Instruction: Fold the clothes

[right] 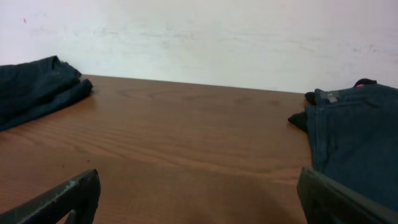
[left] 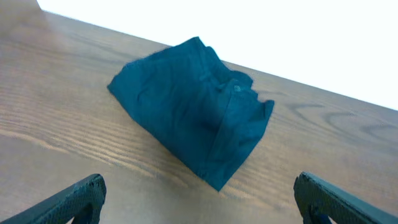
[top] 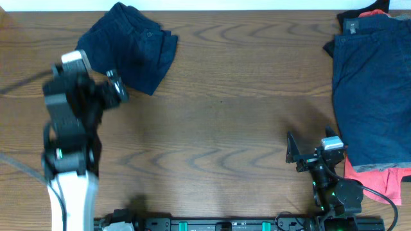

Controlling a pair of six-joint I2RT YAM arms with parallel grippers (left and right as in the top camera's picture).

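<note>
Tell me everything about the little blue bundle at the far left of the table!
The bundle is dark navy shorts of soft cloth, folded into a compact, slightly lumpy packet. A button and waistband seam show on top. It lies alone on the wooden table near the far edge. The left gripper sits close by, open, not touching it.

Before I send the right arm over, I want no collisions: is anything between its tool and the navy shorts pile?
Nothing visible. Only bare table lies between the open right tool and the navy shorts topping the pile to its right. The folded shorts sit far left.
</note>
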